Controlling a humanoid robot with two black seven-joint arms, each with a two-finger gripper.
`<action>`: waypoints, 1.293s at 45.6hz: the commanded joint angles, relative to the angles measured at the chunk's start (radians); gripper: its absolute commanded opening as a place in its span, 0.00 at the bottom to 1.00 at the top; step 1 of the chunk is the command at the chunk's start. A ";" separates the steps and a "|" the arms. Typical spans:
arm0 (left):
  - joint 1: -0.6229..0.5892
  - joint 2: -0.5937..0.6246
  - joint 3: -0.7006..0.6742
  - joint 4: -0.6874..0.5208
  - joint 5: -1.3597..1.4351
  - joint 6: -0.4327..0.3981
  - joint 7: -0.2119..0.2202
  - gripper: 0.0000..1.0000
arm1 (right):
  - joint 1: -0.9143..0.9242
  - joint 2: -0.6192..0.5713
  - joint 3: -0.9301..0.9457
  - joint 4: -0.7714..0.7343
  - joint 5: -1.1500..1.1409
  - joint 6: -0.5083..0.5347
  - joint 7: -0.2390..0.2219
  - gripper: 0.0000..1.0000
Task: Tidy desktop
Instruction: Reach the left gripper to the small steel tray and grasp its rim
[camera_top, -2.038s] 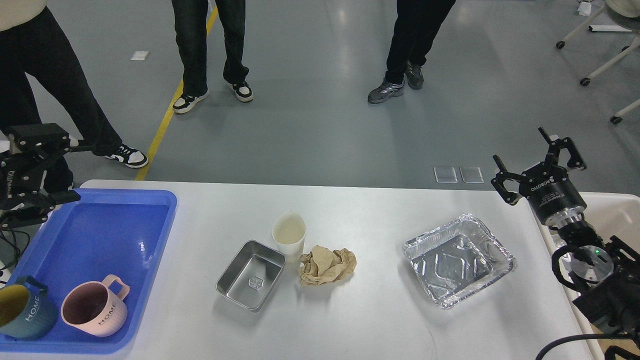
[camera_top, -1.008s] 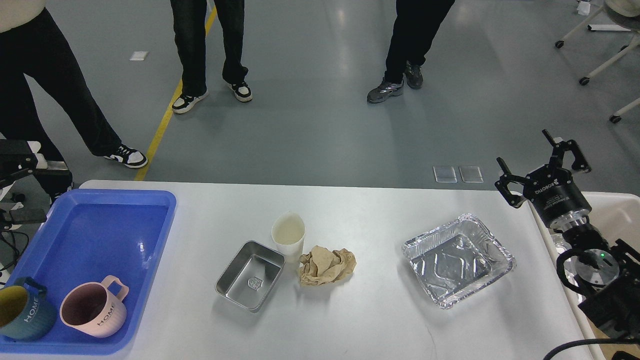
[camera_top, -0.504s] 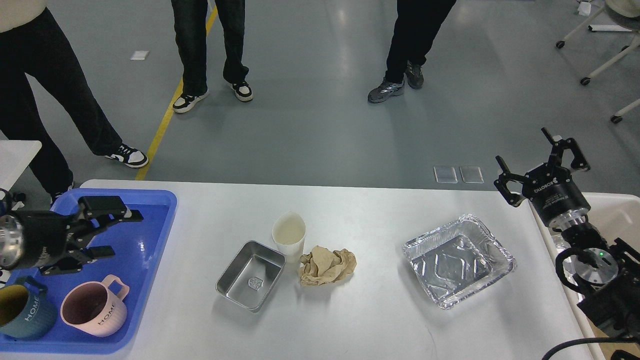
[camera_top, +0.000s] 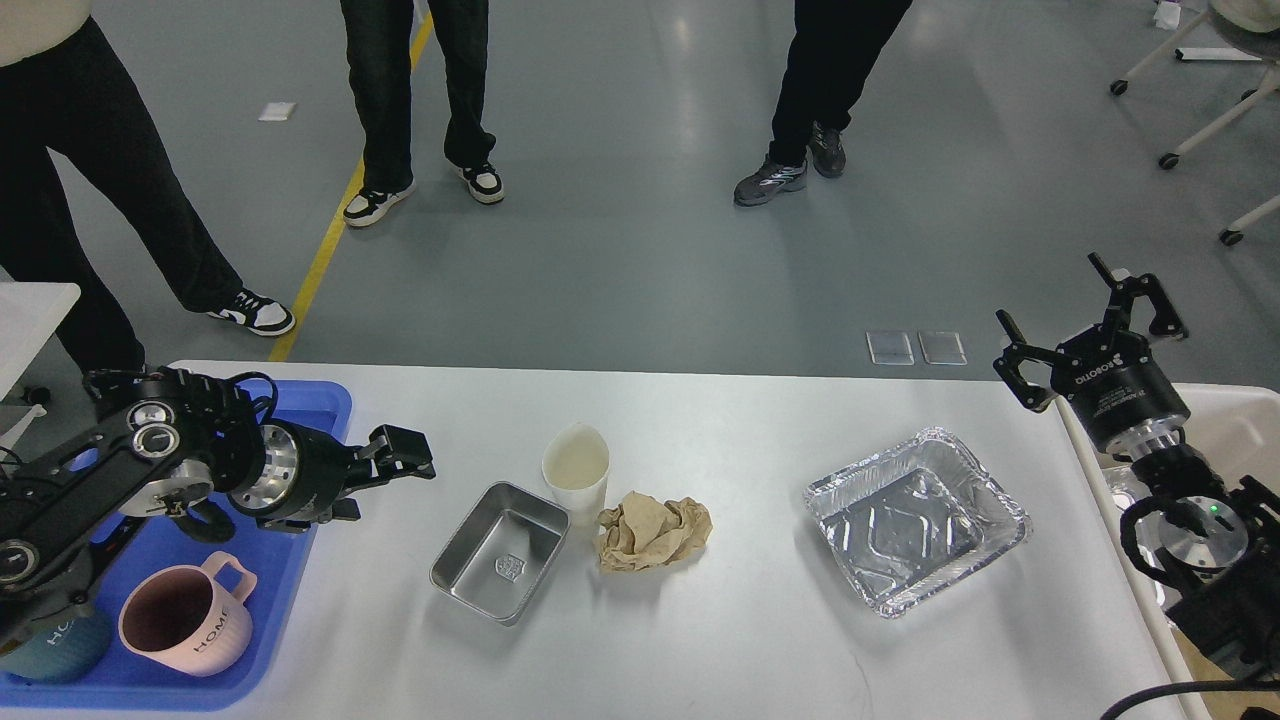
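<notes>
The white desktop (camera_top: 720, 430) holds a small steel tray (camera_top: 500, 552), a white paper cup (camera_top: 577, 470) right behind it, a crumpled brown paper ball (camera_top: 655, 532) beside the cup, and an empty foil tray (camera_top: 917, 520) to the right. My left gripper (camera_top: 392, 480) reaches in over the blue tray's right rim. It is open and empty, a short way left of the steel tray. Beyond the table's far right corner my right gripper (camera_top: 1085, 322) is raised, with its fingers spread wide and nothing between them.
A blue tray (camera_top: 335, 400) at the left holds a pink mug (camera_top: 185, 620) and a teal mug (camera_top: 50, 640) partly under my left arm. A cream-white bin (camera_top: 1235, 415) stands at the right edge. Three people stand on the floor beyond the table.
My left arm has swung in from the left edge, across the blue tray, toward the steel tray. The right gripper has risen slightly. The objects on the table have not moved.
</notes>
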 joint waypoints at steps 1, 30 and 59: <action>-0.059 -0.036 0.082 0.047 0.061 -0.012 -0.005 0.92 | 0.000 -0.005 0.002 0.000 0.000 0.001 0.000 1.00; -0.186 -0.184 0.327 0.225 0.270 -0.057 -0.092 0.71 | -0.009 -0.024 0.003 0.000 0.000 0.004 0.000 1.00; -0.203 -0.302 0.413 0.348 0.378 -0.055 -0.147 0.47 | -0.011 -0.029 0.005 0.000 0.000 0.004 0.001 1.00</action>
